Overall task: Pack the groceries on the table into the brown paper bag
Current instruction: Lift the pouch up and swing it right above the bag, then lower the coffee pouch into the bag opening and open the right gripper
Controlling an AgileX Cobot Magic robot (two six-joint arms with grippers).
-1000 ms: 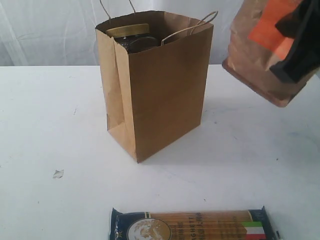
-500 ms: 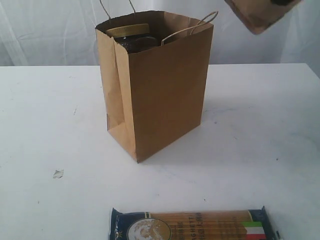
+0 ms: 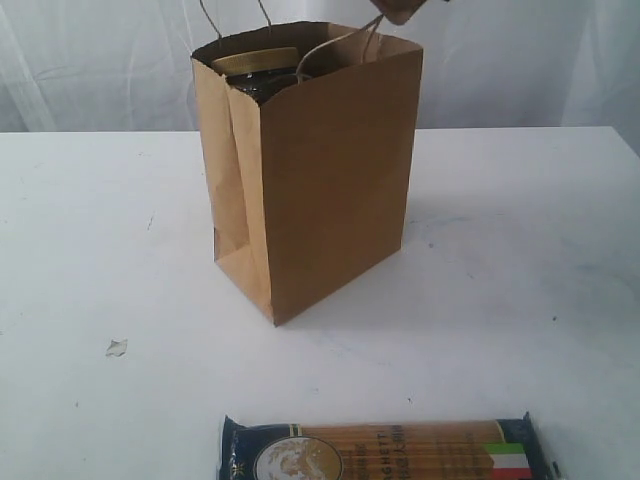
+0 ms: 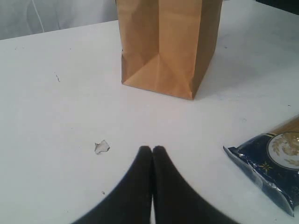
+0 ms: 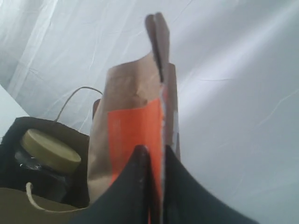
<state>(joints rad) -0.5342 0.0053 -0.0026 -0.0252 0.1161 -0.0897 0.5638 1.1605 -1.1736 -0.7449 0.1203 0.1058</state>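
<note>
The brown paper bag (image 3: 320, 170) stands upright mid-table, and its lower part (image 4: 168, 46) fills the far side of the left wrist view. A gold-lidded jar (image 3: 255, 62) sits inside it at the left, also seen as the jar (image 5: 49, 151) in the right wrist view. My right gripper (image 5: 154, 151) is shut on the kraft pouch with the orange label (image 5: 135, 130), held high over the bag's mouth; only the pouch's bottom corner (image 3: 400, 12) shows at the exterior view's upper edge. The spaghetti pack (image 3: 385, 452) lies near the front table edge. My left gripper (image 4: 152, 150) is shut and empty, well above the table.
A small white bit (image 3: 117, 347) lies on the table (image 3: 100, 250) left of the bag, the same bit (image 4: 101, 147) seen beyond the left fingertips. The end of the spaghetti pack (image 4: 273, 163) shows at the right of the left wrist view. White sheeting hangs behind.
The right gripper has carried the pouch up and leftward, from beside the bag's right to above its opening, nearly out of the exterior view. The bag's right handle has shifted inward.
</note>
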